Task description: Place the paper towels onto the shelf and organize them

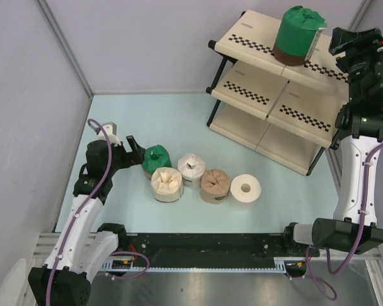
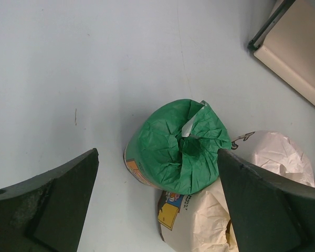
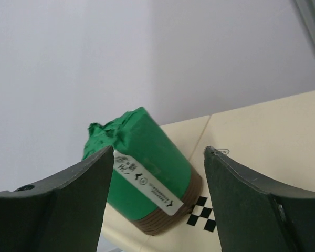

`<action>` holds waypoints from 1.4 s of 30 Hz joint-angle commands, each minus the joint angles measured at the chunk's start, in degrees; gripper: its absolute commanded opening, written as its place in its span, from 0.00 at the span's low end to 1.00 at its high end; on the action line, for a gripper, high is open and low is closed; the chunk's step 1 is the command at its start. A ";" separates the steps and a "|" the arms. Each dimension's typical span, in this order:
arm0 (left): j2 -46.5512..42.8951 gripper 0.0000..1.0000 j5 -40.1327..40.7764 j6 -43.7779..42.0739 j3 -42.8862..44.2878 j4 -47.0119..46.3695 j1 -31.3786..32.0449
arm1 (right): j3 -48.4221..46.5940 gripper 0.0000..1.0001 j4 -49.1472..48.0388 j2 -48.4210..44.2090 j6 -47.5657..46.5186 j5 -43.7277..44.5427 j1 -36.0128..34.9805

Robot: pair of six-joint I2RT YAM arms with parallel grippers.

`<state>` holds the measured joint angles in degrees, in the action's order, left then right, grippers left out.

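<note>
Right gripper (image 3: 160, 153) stood spread, just beside the green-wrapped roll (image 1: 298, 35) on the shelf's (image 1: 252, 39) top tier. One finger-brush could've tipped it off! Left gripper (image 2: 157, 153), jaws wide, hovered over the second green roll (image 2: 181, 147), well short of the shelf.

A: Enclosure noted?
B: Left wall (image 1: 25, 95) and back wall (image 1: 147, 38) were plain pale lilac-grey panels, meeting at a metal corner strip (image 1: 64, 48).
A: Work surface?
B: The table top (image 1: 172, 121) was pale blue-green, evenly lit. A black rail (image 1: 204, 252) ran along its near edge, with a metal sheet (image 1: 210, 287) below it.
</note>
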<state>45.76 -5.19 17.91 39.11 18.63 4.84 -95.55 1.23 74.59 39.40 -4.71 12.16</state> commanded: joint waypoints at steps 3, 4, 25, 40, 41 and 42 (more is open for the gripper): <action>0.21 1.00 -0.87 -0.69 0.61 -0.35 -0.27 | -8.33 0.73 12.64 3.10 -2.22 10.07 -0.74; 0.30 1.00 -0.87 -0.69 0.61 -0.35 -0.36 | -9.82 0.73 14.30 3.46 -2.57 10.25 -0.82; 0.30 1.00 -0.70 -0.69 0.61 -0.09 -0.27 | -19.59 0.73 23.29 14.71 -10.22 13.76 -11.99; 0.47 1.00 -0.79 -0.69 0.61 -0.18 -0.27 | -19.68 0.74 21.80 11.39 -12.94 17.89 -11.81; 0.56 1.00 -0.87 -0.69 0.61 -0.18 -0.27 | -19.42 0.74 21.53 10.59 -13.20 18.50 -11.81; 0.56 1.00 -0.79 -0.69 0.61 -0.18 -0.27 | -18.72 0.74 21.01 9.71 -13.64 18.86 -11.81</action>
<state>46.15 -5.19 17.91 39.11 18.65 4.84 -113.78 25.47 90.17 28.16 11.20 0.32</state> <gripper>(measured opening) 0.996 0.734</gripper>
